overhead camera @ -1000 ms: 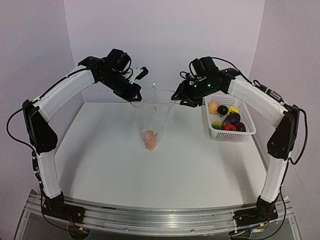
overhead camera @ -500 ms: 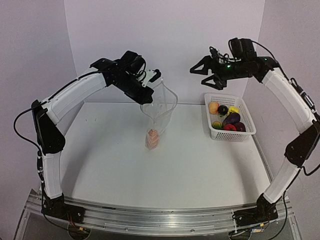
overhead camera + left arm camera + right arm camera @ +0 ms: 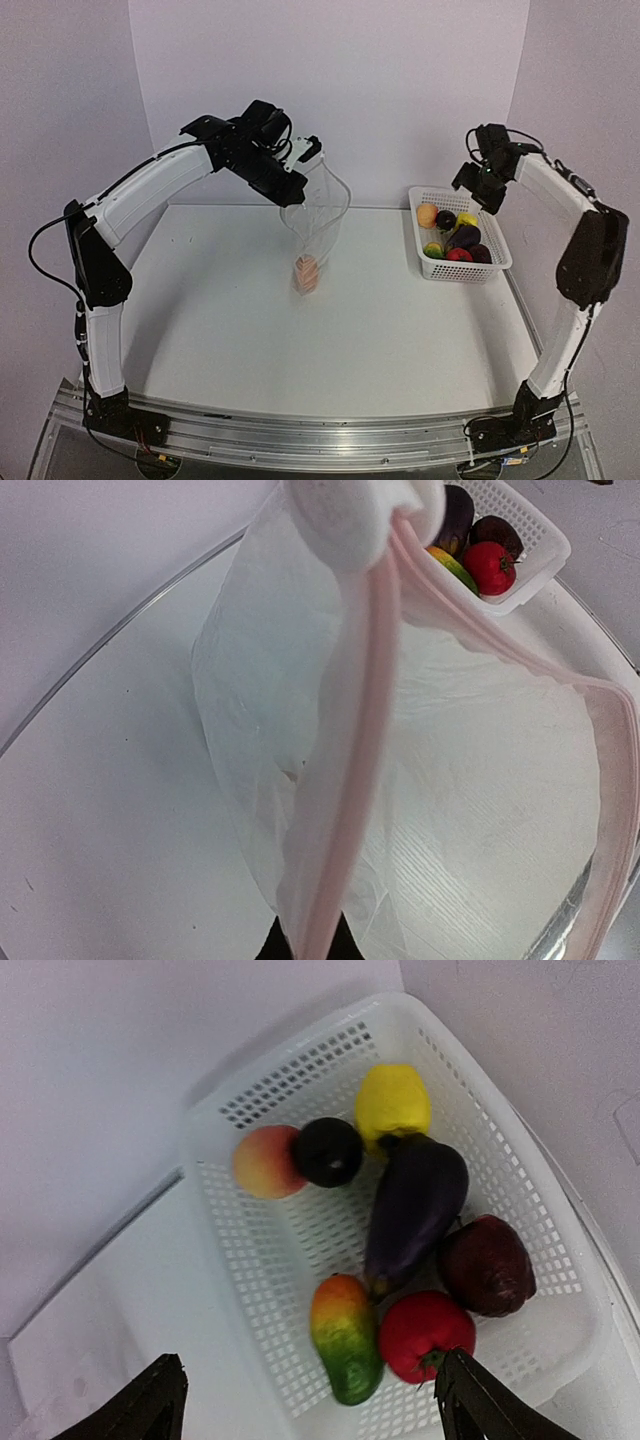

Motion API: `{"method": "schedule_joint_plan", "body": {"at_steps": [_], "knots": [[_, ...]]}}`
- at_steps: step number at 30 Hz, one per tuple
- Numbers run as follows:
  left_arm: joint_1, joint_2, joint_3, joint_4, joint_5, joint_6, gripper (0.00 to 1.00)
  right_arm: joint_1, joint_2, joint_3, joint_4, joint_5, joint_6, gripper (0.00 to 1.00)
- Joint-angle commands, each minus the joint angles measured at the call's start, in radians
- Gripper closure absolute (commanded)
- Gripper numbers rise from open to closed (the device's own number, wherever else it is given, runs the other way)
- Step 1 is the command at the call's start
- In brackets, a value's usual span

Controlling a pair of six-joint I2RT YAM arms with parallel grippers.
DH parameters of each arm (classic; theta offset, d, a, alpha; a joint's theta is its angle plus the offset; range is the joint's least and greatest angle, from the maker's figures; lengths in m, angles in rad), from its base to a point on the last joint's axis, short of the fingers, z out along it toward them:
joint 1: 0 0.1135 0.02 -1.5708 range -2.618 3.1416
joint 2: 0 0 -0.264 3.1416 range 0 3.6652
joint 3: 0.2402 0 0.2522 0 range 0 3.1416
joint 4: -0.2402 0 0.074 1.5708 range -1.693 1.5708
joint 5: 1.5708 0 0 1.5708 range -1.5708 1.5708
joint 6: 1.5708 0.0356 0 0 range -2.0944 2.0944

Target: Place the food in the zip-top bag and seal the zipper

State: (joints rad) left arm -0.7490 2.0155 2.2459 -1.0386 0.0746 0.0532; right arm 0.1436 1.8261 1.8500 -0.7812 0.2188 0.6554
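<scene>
Jaws of the left gripper (image 3: 303,160) pinch the zip-top bag (image 3: 318,225), which hangs well left of the basket (image 3: 495,268); its fingertips show on both sides of the pinched rim. We see the right gripper (image 3: 310,1392) spread wide above the basket's food (image 3: 415,1210). One blurry orange piece (image 3: 307,272) sits at the bag's bottom.

We're seeing bare tabletop (image 3: 400,320) lying open between the hanging bag (image 3: 318,215) and the basket (image 3: 497,265). The right gripper (image 3: 315,1405) is hovering wide-jawed above the fruit (image 3: 415,1205), with only the basket walls hemming it in.
</scene>
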Motion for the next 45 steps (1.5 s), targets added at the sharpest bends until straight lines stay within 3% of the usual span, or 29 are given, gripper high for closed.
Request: {"method": "schedule_joint_plan", "body": {"at_steps": [1,9,17,27,29,33,40,45], "knots": [[0.0,-0.004,0.025,0.014,-0.02,0.011,1.0,0.005,0.223,0.135,-0.058,0.157,-0.022,0.22],[0.0,-0.008,0.026,0.012,-0.038,0.022,1.0,-0.01,0.426,0.257,-0.072,0.273,-0.002,0.23],[0.0,-0.008,0.023,0.012,-0.023,0.025,1.0,-0.032,0.591,0.354,-0.105,0.235,0.023,0.22],[0.0,0.002,0.032,0.012,-0.004,0.027,1.0,-0.032,0.623,0.315,-0.143,0.201,0.049,0.2],[0.0,0.001,0.031,0.013,-0.002,0.027,1.0,-0.035,0.651,0.336,-0.142,0.178,0.044,0.26],[0.001,-0.005,0.028,0.011,-0.005,0.028,1.0,-0.036,0.652,0.331,-0.143,0.164,0.052,0.46],[0.0,-0.005,0.031,0.01,-0.001,0.028,1.0,-0.036,0.548,0.328,-0.137,0.204,-0.016,0.65],[0.001,-0.012,0.022,0.015,0.004,0.026,1.0,-0.035,0.447,0.353,-0.123,0.21,-0.068,0.69]]}}
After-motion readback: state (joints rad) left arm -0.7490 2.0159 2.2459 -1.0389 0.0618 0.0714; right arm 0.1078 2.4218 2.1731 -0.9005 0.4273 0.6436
